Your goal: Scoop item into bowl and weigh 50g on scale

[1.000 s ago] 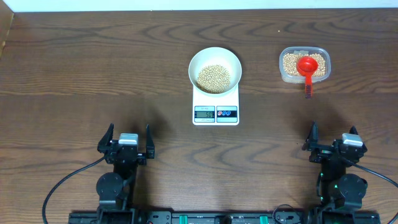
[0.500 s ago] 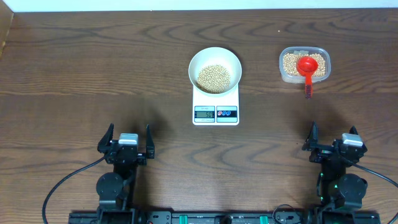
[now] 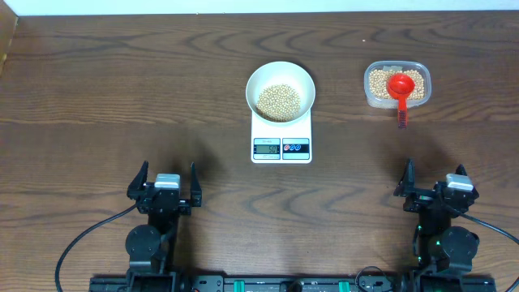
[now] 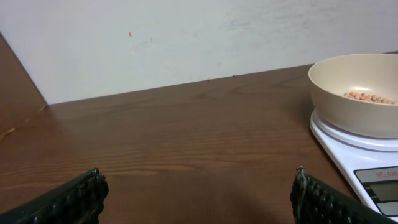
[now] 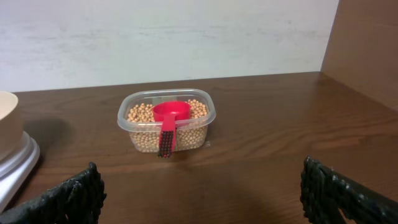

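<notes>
A white bowl (image 3: pixel 280 88) holding pale tan beans (image 3: pixel 279 100) sits on the white scale (image 3: pixel 280 138), whose grey display (image 3: pixel 267 147) faces the front. The bowl (image 4: pixel 357 93) and scale (image 4: pixel 354 158) also show at the right of the left wrist view. More beans (image 3: pixel 383 81) fill a clear plastic tub (image 3: pixel 396 83), with a red scoop (image 3: pixel 401 88) lying in it; the tub (image 5: pixel 166 122) and scoop (image 5: pixel 169 117) show in the right wrist view. My left gripper (image 3: pixel 167 183) and right gripper (image 3: pixel 438 180) are open and empty near the front edge.
The wooden table (image 3: pixel 122 97) stretches wide around the scale. A pale wall (image 4: pixel 186 37) bounds the far side. A brown board (image 5: pixel 367 43) stands at the right edge, and another (image 4: pixel 15 87) at the left edge.
</notes>
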